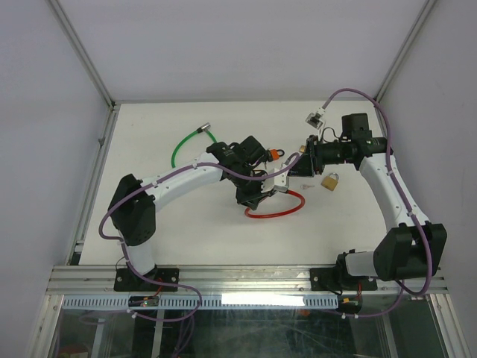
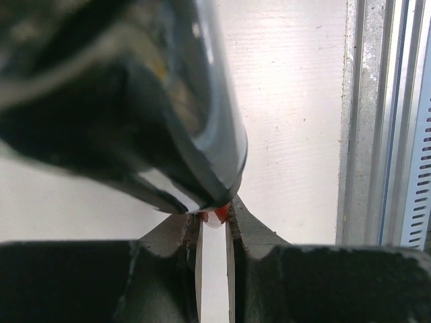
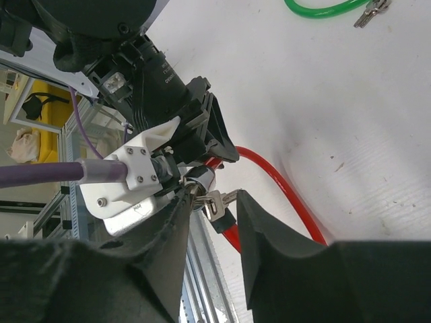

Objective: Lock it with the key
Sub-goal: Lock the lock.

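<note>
Right gripper (image 3: 215,199) half-open, straddles key (image 3: 213,205), holding nothing; key shaft runs 8-to-2 o'clock across jaws. Left gripper (image 2: 214,222) nearly shut, pinching cable lock (image 2: 221,214).

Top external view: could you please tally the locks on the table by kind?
Cable locks: 2 (green cable lock, red cable lock)
Padlocks: 3 (two brass padlocks, orange padlock)
Total: 5

The red looped cable (image 3: 273,171) has a glossy, smooth plastic sheath, the small gold-coloured padlock (image 1: 331,180) and silver keys (image 3: 214,204) are shiny metal, and the white tabletop (image 1: 194,239) is matt.
</note>
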You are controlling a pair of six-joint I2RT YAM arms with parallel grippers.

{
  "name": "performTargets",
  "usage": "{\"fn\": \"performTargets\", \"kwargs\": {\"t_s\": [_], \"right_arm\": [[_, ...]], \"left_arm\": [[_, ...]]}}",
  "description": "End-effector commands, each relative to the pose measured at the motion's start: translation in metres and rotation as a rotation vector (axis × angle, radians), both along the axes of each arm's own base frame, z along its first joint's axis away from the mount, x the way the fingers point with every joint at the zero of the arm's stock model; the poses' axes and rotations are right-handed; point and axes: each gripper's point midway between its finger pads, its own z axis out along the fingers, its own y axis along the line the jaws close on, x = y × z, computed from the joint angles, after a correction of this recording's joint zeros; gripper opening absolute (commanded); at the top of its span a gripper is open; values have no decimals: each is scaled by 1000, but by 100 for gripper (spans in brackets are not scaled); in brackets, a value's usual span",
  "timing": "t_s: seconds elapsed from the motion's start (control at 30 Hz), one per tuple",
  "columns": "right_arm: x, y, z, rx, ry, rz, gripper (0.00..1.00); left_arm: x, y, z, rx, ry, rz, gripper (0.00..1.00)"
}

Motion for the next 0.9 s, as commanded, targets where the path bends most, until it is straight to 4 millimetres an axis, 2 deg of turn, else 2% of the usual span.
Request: {"fn": "performTargets", "kwargs": {"t_s": [0.0,0.23,0.43,0.87], "right_arm": [[3,-1,10,-31,-67,-5,34],[3,-3,8,-52,-76,-15,27],[-8,-1,18,-11,-111,24,25],[-20,2,25,18,-137,84,29]], "left_arm": [[8,-15,13,-82,-91,-37,0],[8,-16,14,-91,-94,-34,0],[7,-15,14,-97,-87,-30,0],[7,-17,18,-114,-76,-28,0]]}}
